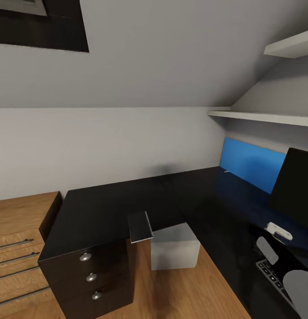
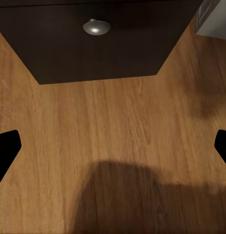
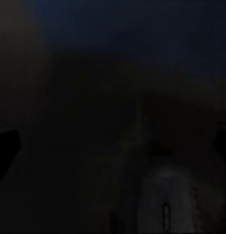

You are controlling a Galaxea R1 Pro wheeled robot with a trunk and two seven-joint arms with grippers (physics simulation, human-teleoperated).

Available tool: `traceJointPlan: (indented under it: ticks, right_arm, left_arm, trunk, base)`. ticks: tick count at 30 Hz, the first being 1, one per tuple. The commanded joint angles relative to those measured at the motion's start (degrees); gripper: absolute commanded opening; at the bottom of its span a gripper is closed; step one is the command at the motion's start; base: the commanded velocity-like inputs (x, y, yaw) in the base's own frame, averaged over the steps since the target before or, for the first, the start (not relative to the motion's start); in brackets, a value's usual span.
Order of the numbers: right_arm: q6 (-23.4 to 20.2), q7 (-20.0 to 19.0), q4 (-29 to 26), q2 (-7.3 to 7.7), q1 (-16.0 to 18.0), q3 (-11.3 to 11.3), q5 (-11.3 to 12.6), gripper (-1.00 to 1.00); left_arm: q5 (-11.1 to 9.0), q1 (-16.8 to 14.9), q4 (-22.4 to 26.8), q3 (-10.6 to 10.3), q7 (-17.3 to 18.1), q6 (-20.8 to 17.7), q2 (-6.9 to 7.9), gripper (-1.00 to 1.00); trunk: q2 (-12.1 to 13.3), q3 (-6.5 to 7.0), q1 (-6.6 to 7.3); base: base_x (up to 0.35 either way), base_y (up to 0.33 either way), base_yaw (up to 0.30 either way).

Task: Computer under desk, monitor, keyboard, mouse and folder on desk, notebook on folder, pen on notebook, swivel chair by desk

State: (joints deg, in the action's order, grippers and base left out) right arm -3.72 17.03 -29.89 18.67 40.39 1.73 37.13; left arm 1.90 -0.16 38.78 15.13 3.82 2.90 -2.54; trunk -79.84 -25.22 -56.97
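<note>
With both my grippers' jaws apart and empty, I judge the notebook [image 1: 140, 227], overhanging the desk [image 1: 105, 204] edge at 6 o'clock above the computer [image 1: 174, 251], comes next, so I should approach slowly from above.

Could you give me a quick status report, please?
Left gripper open over floor by drawer unit. Notebook overhangs desk edge. Computer under desk. Monitor on desk.
</note>
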Motion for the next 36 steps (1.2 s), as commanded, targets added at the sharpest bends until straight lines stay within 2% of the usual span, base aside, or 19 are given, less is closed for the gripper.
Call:
traceJointPlan:
  ticks: [1,4,5,11,12,16,17,18,20,22,23,25,26,30,36]
  right_arm:
    - [-0.2,0.3,-1.4,0.00,-0.2,0.0,0.3,1.00]
    - [0.0,0.4,-6.2,-0.07,-2.4,0.0,0.2,1.00]
    - [0.1,0.7,-10.9,-0.15,-5.4,-0.1,0.2,1.00]
    - [0.1,4.8,-18.2,-1.77,-8.7,-0.2,-0.4,1.00]
    - [0.1,6.3,-19.6,-2.44,-9.4,-0.3,-1.1,1.00]
    - [0.1,8.1,-21.4,-4.00,-10.3,-0.5,-3.7,1.00]
    - [0.1,8.6,-21.7,-5.06,-10.6,-0.7,-5.4,1.00]
    - [0.1,8.7,-21.8,-5.67,-10.7,-0.7,-6.3,1.00]
    - [0.4,9.0,-20.5,-9.60,-10.9,-1.1,-11.1,1.00]
    - [1.0,9.0,-19.4,-11.32,-11.0,-1.4,-13.3,1.00]
    - [1.9,9.0,-18.2,-12.84,-11.0,-1.8,-15.6,1.00]
    - [3.2,9.0,-17.0,-14.17,-11.0,-2.3,-17.8,1.00]
    - [5.4,9.1,-15.0,-15.88,-11.0,-3.2,-20.5,1.00]
    - [9.3,9.1,-10.7,-18.31,-11.0,-4.3,-23.4,1.00]
    - [11.9,9.1,-6.9,-20.52,-11.0,-5.7,-24.1,1.00]
  left_arm:
    - [0.2,0.0,0.0,0.4,0.4,0.1,-0.08,1.00]
    - [0.2,0.0,0.0,0.4,0.4,0.1,-0.09,1.00]
    - [0.2,0.0,0.0,0.4,0.4,0.1,-0.09,1.00]
    - [0.2,0.0,0.0,0.3,0.4,0.1,-0.10,1.00]
    - [0.2,0.0,0.0,0.3,0.4,0.1,-0.10,1.00]
    - [0.2,0.0,0.0,0.3,0.4,0.1,-0.10,1.00]
    - [0.2,0.0,0.0,0.3,0.4,0.1,-0.10,1.00]
    - [0.2,0.0,0.0,0.3,0.4,0.1,-0.10,1.00]
    - [0.2,0.0,0.0,0.3,0.4,0.1,-0.10,1.00]
    - [0.1,0.0,0.0,0.4,0.4,0.1,-0.10,1.00]
    - [0.1,0.0,0.0,0.4,0.4,0.1,-0.10,1.00]
    - [0.1,0.0,0.0,0.4,0.4,0.1,-0.08,1.00]
    - [0.1,0.0,0.0,0.4,0.4,0.1,-0.09,1.00]
    - [0.1,0.0,0.0,0.4,0.4,0.1,-0.09,1.00]
    - [0.2,0.0,-0.1,0.3,0.4,0.1,-0.10,1.00]
  trunk:
    - [0.0,-0.06,0.00]
    - [0.0,-0.06,0.00]
    - [0.0,-0.06,0.00]
    - [0.0,-0.06,0.00]
    - [0.0,-0.06,0.00]
    - [0.0,-0.06,0.00]
    - [0.0,-0.06,0.00]
    - [0.0,-0.06,0.00]
    - [0.0,-0.06,0.00]
    - [0.0,-0.06,0.00]
    - [0.0,-0.06,0.00]
    - [0.0,-0.06,0.00]
    - [0.0,-0.06,0.00]
    - [0.0,-0.06,0.00]
    - [0.0,-0.06,0.00]
  base:
    - [0.000,0.000,0.000]
    - [0.000,0.000,0.002]
    - [0.000,0.000,0.093]
    - [0.000,0.000,0.199]
    - [0.000,0.000,0.248]
    - [0.000,0.000,0.259]
    - [0.000,0.000,0.267]
    - [0.000,0.000,0.268]
    - [0.000,0.000,0.271]
    - [0.000,0.000,0.273]
    - [0.000,0.000,0.274]
    - [0.000,0.000,0.275]
    - [0.000,0.000,0.277]
    - [0.000,0.000,0.277]
    - [0.000,0.000,0.278]
